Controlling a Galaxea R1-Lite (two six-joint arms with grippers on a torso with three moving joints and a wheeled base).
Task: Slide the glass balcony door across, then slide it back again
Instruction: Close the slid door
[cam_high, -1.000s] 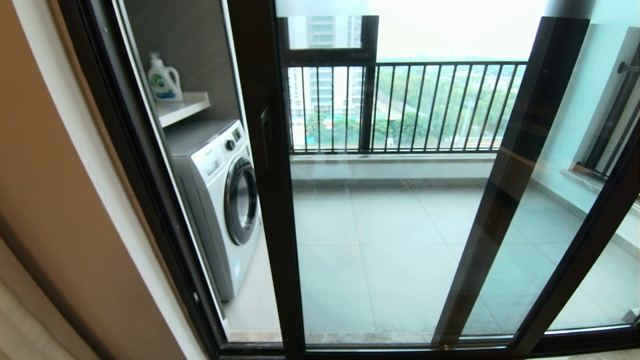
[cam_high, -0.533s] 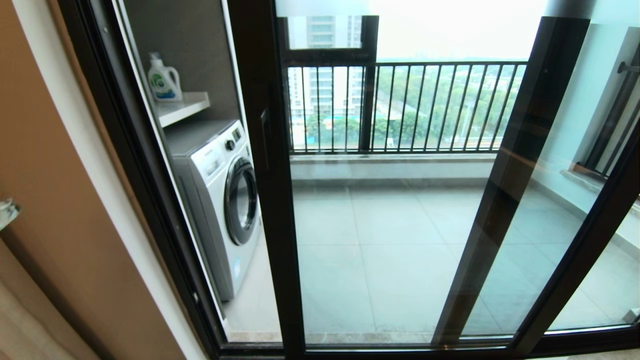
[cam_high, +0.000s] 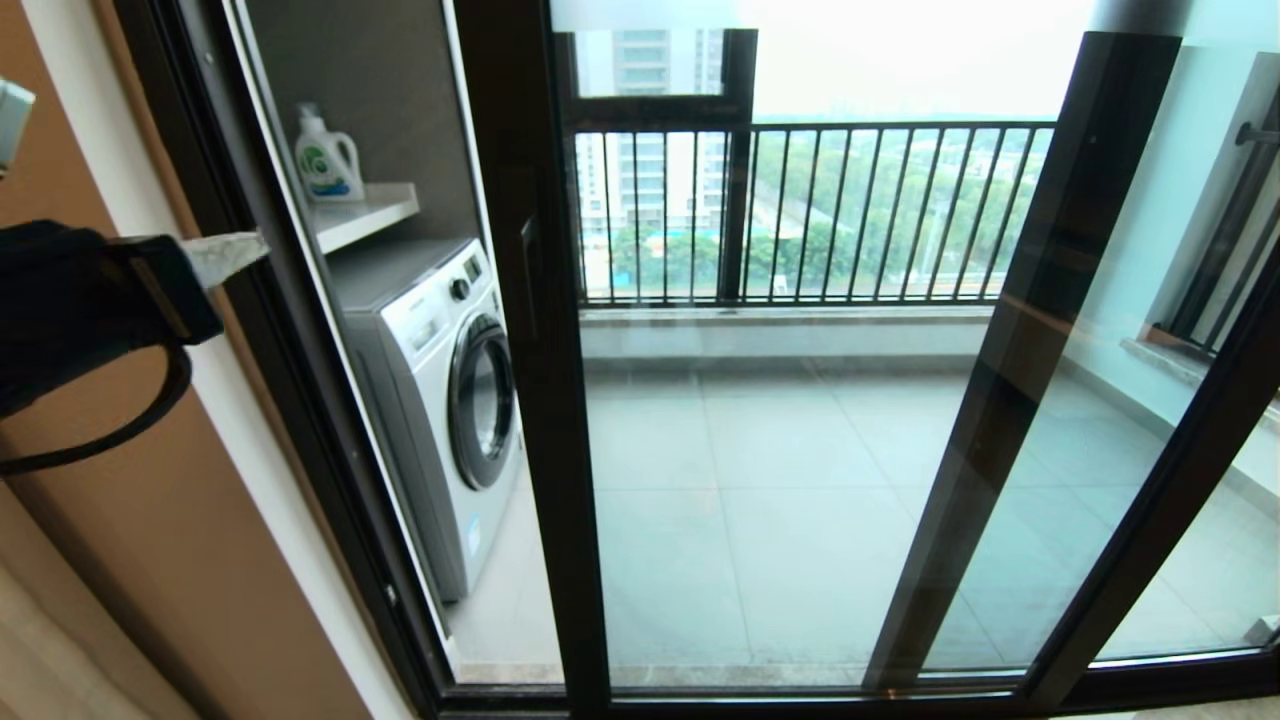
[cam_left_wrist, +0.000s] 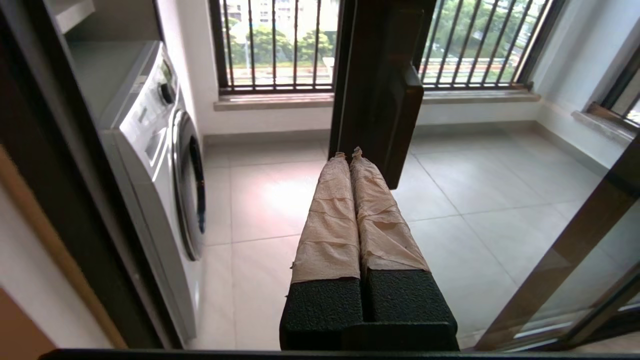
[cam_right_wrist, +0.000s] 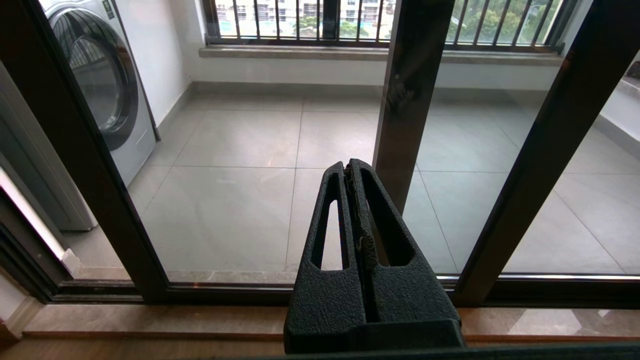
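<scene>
The glass balcony door (cam_high: 780, 450) stands partly slid across, its dark stile (cam_high: 535, 420) left of the middle with a slim pull handle (cam_high: 527, 275) on it. An open gap lies between that stile and the outer frame (cam_high: 290, 330). My left gripper (cam_high: 245, 245) has come in high on the left, in front of the outer frame and well left of the handle. In the left wrist view its taped fingers (cam_left_wrist: 330, 200) are shut on nothing and point at the handle (cam_left_wrist: 400, 115) without touching it. My right gripper (cam_right_wrist: 350, 166) is shut, low before the door's bottom track (cam_right_wrist: 225, 290), out of the head view.
Through the gap stand a white washing machine (cam_high: 440, 400) and a shelf with a detergent bottle (cam_high: 325, 160). A black barred railing (cam_high: 850, 210) closes the balcony. A second dark-framed glass panel (cam_high: 1180, 430) is on the right. A tan wall (cam_high: 100, 560) is on my left.
My left arm has risen from the left edge into the head view, its taped fingers now before the outer frame. The door has not moved.
</scene>
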